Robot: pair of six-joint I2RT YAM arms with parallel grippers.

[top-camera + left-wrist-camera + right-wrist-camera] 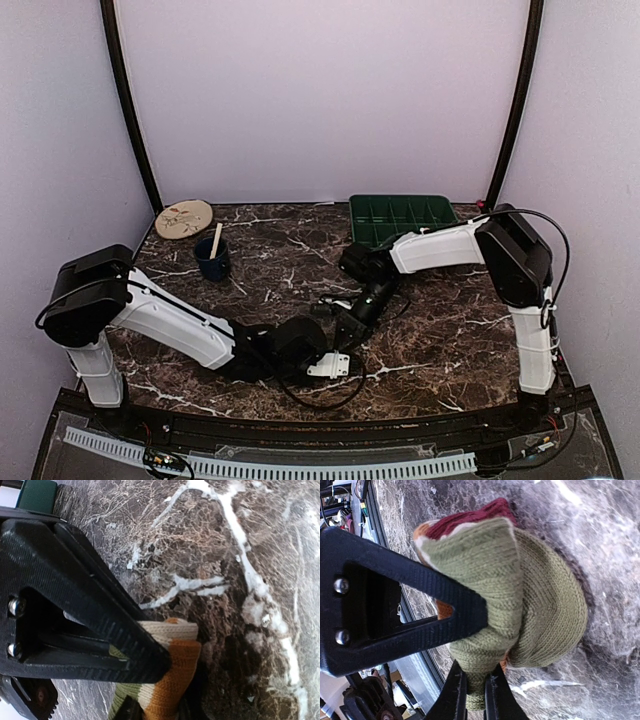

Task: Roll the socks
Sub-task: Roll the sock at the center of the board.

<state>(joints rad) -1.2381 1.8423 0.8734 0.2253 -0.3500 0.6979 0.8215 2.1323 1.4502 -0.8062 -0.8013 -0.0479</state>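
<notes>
Left claw (144, 692): nearest to the lens in the left wrist view. Its upper finger (100, 615) lies dark across the picture, and the tip presses on knit fabric. Of the second finger only the tip shows, at the lower edge. The gap between the two is narrow and fabric fills it, so this claw has a pinch on the sock.

Plate (184, 218): round and beige. It is well apart from the left claw, to its left and toward the back wall, in the back corner of the table (450, 330).

Cup (212, 262): dark blue, with a pale stick (216, 240) standing in it. It is also left of the left claw and farther back, but nearer to it than the plate.

Striped sock (545, 595): it lies on the marble between the two claws, near the middle of the table. It is bunched into a rounded lump, olive green outside, with cream, orange and dark red bands at one end. In the top view the claws hide almost all of it.

Right claw (470, 647): just beside the left claw, on its right. The fingers are nearly together, and a fold of the olive fabric is clamped between them.

Tray (400, 199): green, with compartments. It is farther back than the right claw and a little to the right, by the back wall.
</notes>
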